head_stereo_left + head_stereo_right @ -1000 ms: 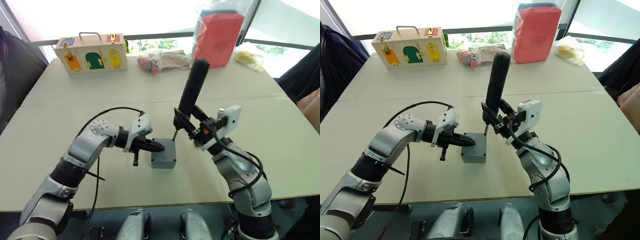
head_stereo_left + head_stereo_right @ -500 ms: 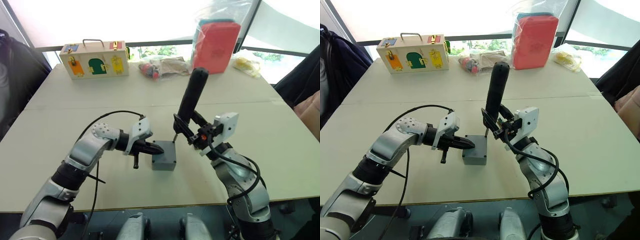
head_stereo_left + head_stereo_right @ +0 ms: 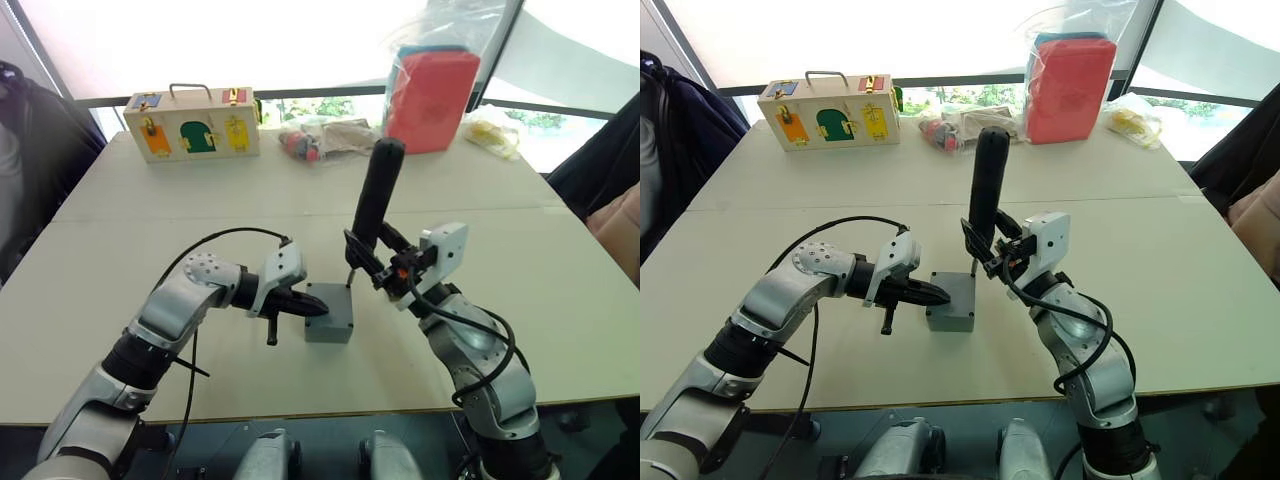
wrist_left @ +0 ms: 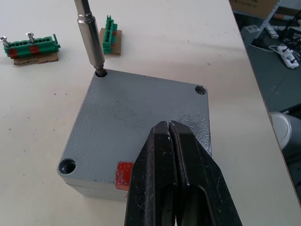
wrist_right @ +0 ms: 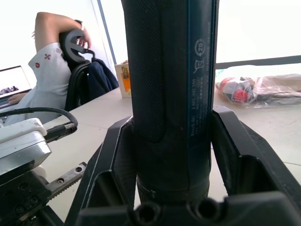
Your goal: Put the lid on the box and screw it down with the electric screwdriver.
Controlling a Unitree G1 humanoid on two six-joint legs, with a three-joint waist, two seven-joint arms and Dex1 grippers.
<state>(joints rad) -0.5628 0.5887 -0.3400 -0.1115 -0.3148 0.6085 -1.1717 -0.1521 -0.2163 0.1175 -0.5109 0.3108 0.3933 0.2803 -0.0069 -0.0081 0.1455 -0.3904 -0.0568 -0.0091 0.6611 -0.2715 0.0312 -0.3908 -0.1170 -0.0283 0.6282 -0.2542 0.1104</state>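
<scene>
My right tool (image 5: 171, 188) is clamped on the screwdriver (image 3: 378, 195), holding it near upright, slightly tilted, over the box (image 3: 329, 312) mid-table (image 3: 150, 190). Left wrist view: the lid (image 4: 136, 122) already sits on the box, flush, and the bit (image 4: 90, 36) is seated in one corner hole; two other corner holes show open, no screw heads visible in them. Red mark (image 4: 123, 173) on the box side facing my left tool. My left tool (image 4: 170, 141) has its fingers pressed together, empty, tips over the middle of the lid; I can't tell if they touch it. Two green pieces (image 4: 30, 43) lie on the table just beyond the box, one with small screws on top. At the far edge sit a wooden box (image 3: 192, 124) with coloured doors, a red case in a plastic bag (image 3: 433, 82), a clear bag (image 3: 322, 135) of bits and a yellowish bag (image 3: 494, 125). Right wrist view: a seated person (image 5: 49, 75) beyond the table, arm raised to head.
</scene>
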